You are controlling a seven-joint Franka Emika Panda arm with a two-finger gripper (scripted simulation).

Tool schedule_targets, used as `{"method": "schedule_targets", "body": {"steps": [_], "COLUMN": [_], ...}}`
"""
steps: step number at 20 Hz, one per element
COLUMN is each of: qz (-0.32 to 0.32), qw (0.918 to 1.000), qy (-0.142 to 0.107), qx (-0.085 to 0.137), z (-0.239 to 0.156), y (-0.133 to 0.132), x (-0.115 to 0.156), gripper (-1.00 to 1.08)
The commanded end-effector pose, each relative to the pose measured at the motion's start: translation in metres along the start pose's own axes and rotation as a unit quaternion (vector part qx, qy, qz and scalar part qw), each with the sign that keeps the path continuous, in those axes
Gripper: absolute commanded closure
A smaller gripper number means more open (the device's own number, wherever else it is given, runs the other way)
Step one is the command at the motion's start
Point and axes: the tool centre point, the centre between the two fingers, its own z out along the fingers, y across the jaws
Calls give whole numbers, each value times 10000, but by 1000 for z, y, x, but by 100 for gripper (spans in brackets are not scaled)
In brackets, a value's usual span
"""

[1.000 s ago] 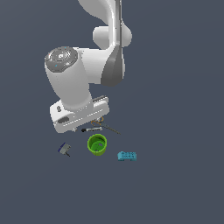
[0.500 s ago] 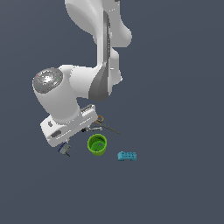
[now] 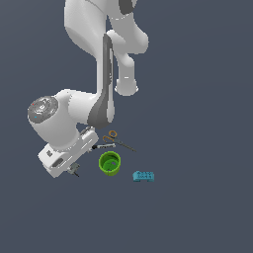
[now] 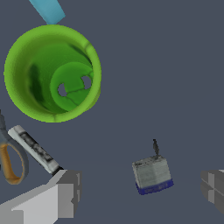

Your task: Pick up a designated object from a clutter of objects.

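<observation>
The designated object (image 4: 152, 175) is a tiny grey block with a blue base and a thin dark stem. It lies on the floor between my gripper's two fingers (image 4: 59, 197). My gripper (image 4: 140, 192) is open, empty, and not touching it. In the exterior view my hand (image 3: 62, 159) hangs low over the object, but most of it (image 3: 74, 171) shows at the hand's edge. The rest of the clutter lies beside it: green cup (image 3: 109, 163), teal block (image 3: 143, 176), black-and-white marker (image 3: 102, 147) and orange-handled scissors (image 3: 116, 140).
In the wrist view the green cup (image 4: 52, 72) stands upright, a little apart from the object. The marker (image 4: 35, 149) and a scissors handle (image 4: 11, 162) lie close to one finger. The teal block (image 4: 48, 9) is beyond the cup.
My arm has swung toward the exterior view's left and come down. The hand now covers only the blue side of the small blue-grey item, which lay in plain view before. The clutter has not moved.
</observation>
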Motion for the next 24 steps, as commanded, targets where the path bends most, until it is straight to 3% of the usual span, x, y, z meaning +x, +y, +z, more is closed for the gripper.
{"method": "schedule_targets", "body": {"steps": [1, 12, 24], "qz": [-248, -977, -1114], "qw": [9997, 9952, 9937], "qy": [16, 54, 59], "qx": [-18, -74, -83], "z": [12, 48, 59], "y": [9, 32, 36], "x": [-7, -29, -34], "gripper": [-92, -92, -92]}}
